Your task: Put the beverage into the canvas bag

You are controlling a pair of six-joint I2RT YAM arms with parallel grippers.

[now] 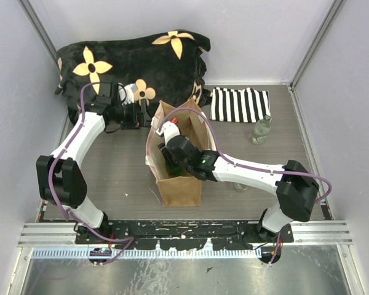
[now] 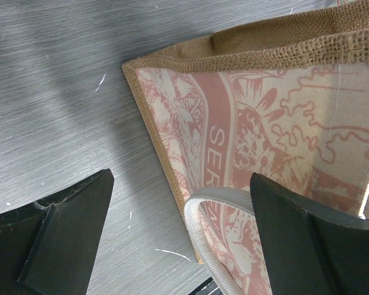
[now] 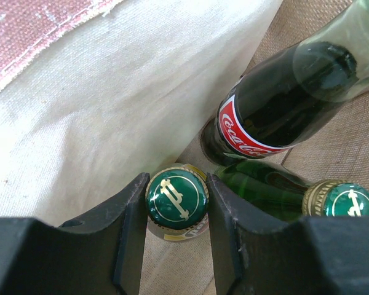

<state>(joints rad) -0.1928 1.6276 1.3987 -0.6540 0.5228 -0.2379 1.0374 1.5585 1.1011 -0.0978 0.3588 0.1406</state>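
Right gripper (image 3: 176, 184): mine, down inside the bag (image 1: 181, 190), clamped on a green bottle (image 3: 177, 200) by its cap, not yet released.
In the bag: cola bottle (image 3: 264, 117), second green bottle (image 3: 344, 200).
Left gripper (image 2: 179, 178): wide open, holding nothing, at the bag's far left corner.
To do: clear bottle (image 1: 261, 129), outside, right of the bag.

Canvas bag (image 2: 264, 123): fills the upper right and centre, its pinkish printed side facing the camera, with the letters "SER" readable.
Bag edge: a tan-brown woven band runs along the top and down the left side to a corner.
Strap handle (image 2: 200, 212): cream, curving across the bag's lower part.
Left gripper (image 2: 181, 178): jaws spread wide, the bag's left edge between them.
Fingers (image 2: 61, 233): black; one well left of the bag, the other overlapping its printed side.
Table (image 2: 61, 74): grey, brushed and scratched, left of the bag.
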